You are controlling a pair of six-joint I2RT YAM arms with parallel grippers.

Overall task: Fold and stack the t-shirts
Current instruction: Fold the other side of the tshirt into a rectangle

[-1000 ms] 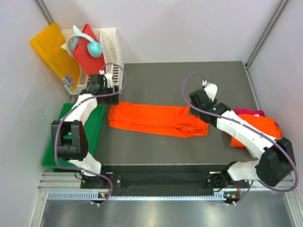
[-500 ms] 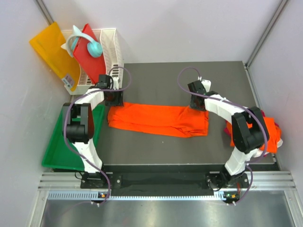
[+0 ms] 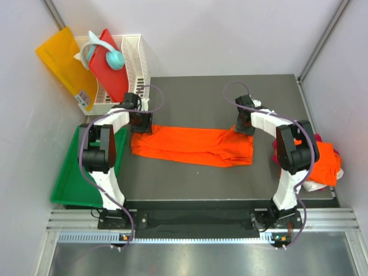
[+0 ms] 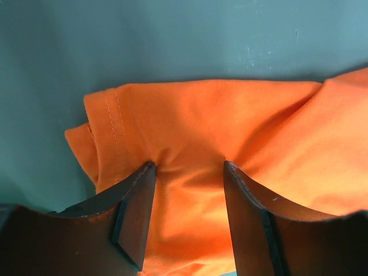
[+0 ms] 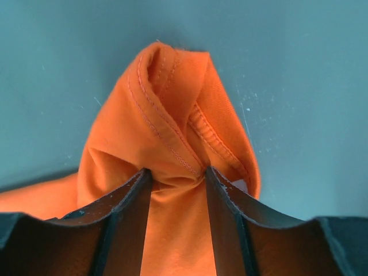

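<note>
Where the left jaws press: partway closed but not yet clamped on a gathered pucker at the hemmed left end of the orange shirt [image 4: 230, 126], tips pressed into the cloth.
Right jaws: likewise narrowed, still apart around a raised fold with stitched seams at the same shirt's right end.
Why placed so: a grip at each far corner would probably let both arms carry that edge over together for the next fold.
Shirt: lies as a long band across the middle of the dark counter [image 3: 218, 98].
Stack: a second shirt [image 3: 322, 164], also orange, sits at the counter's right edge, well apart.
</note>
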